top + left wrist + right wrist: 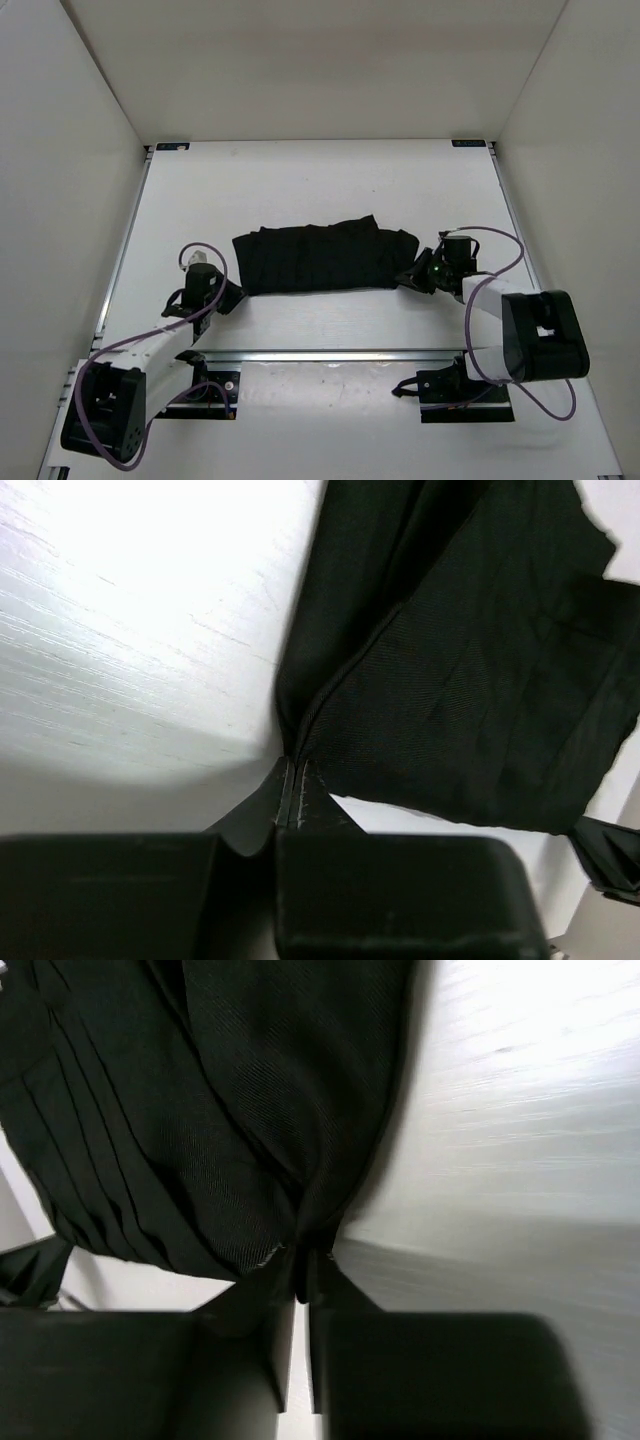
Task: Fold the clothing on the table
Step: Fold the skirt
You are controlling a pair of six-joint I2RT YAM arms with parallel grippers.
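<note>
clothing (325, 258) is lying flat around the middle of the table (300, 180), a black pleated strip stretched sideways from 9 to 3 o'clock in the top view, with the pleats running across its short way. the far edge looks a bit bumpy, the near edge is a cleaner line

left gripper (234, 294) is down at the garment's 8 o'clock corner. from the left wrist cam the jaws are pressed right together, and the fabric comes straight out from between the fingertips (262, 815), so it's clamped on that corner. from the pinch the cloth fans out towards 12 to 2 o'clock, and bare white tabletop fills the 10 o'clock side

right gripper (410, 278) is at the opposite end, roughly the garment's 4 o'clock corner. the right wrist cam shows much the same thing: the fingertips (250, 1295) have closed to a narrow pinch with a fold of black cloth caught between them. a thin slit of white shows lower down between the finger bodies, but the tips themselves are on the fabric. the pleats spread away to 10 and 11 o'clock, with bare table at 2 o'clock

both corners sit low, at or just off the surface, can't tell which. purple cables (160, 335) loop off each arm, and a metal rail (340, 353) runs across the near edge between the two bases
</note>
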